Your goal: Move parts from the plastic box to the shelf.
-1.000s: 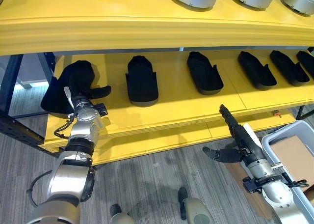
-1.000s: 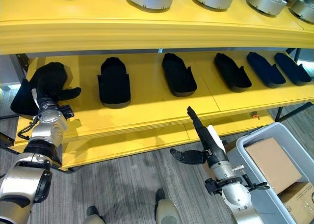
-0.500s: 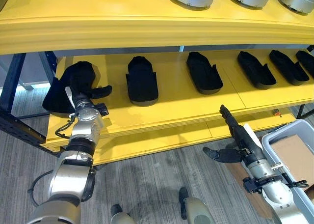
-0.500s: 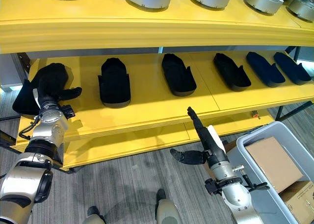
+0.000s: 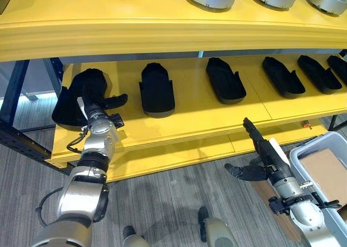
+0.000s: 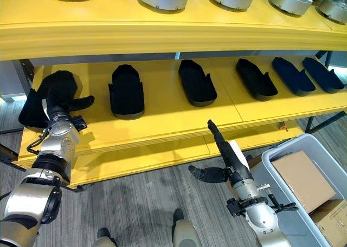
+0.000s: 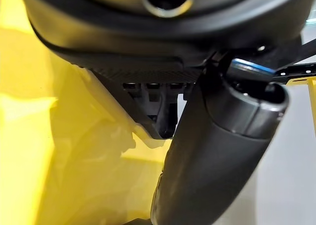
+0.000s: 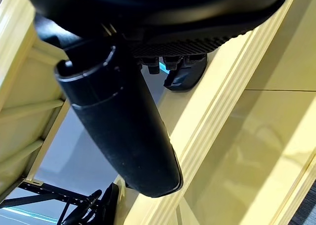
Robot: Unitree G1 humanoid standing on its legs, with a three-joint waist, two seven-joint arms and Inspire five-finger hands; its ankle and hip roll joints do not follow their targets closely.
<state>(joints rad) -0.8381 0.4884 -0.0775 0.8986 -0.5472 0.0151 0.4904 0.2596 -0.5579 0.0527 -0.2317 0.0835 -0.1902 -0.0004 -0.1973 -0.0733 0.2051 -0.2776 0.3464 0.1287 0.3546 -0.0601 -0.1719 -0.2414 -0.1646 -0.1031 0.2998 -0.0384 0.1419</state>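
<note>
While the left hand [image 5: 93,95] rests on the black part [image 5: 69,103], the right hand [image 5: 259,156] hangs open.

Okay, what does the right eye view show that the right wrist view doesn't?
The right eye view alone shows the grey plastic box. The right wrist view alone shows the underside of the shelf edge up close. Both show the right hand, empty, with straight fingers, and the yellow shelf.

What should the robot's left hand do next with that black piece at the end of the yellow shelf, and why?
Probably draw the left hand back off the black part. That part already lies on the yellow shelf in line with the other black parts, and the right hand hangs open, holding nothing.
</note>
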